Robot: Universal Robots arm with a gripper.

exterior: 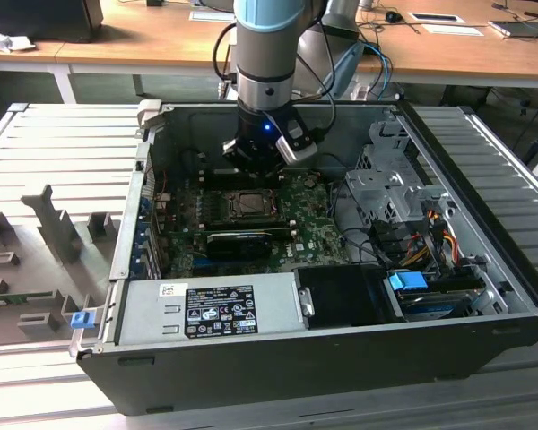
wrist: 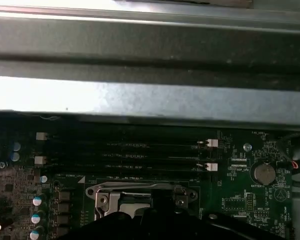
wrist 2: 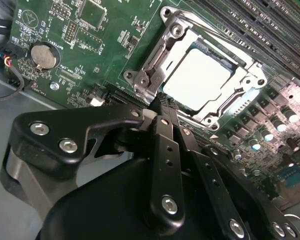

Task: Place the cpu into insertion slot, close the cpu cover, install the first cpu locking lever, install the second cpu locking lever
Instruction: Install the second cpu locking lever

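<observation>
1. The jaws point(wrist 2: 162, 100) are closed, the two black fingers point(wrist 2: 165, 150) pressed together with nothing between them; their tip sits just at the edge of the cpu socket in the second wrist view.
2. The cpu point(wrist 2: 197, 80) lies flat in the socket, its pale metal top showing through the square opening of the cpu cover point(wrist 2: 155, 62), which is folded down over it.
3. In the first wrist view the cpu cover point(wrist: 107, 192) shows as a grey frame partly hidden behind the dark gripper body.
4. Around the socket lies the green motherboard point(wrist 2: 65, 30), with a round coin battery point(wrist 2: 43, 56) well apart from the socket and long black memory slots point(wrist: 125, 150) just beside it.
5. In the exterior view the arm point(exterior: 264, 54) reaches down into the open computer case point(exterior: 341, 358), the gripper point(exterior: 255, 166) just above the socket point(exterior: 248, 204); the case rests on a ribbed grey worktop point(exterior: 54, 152).
</observation>
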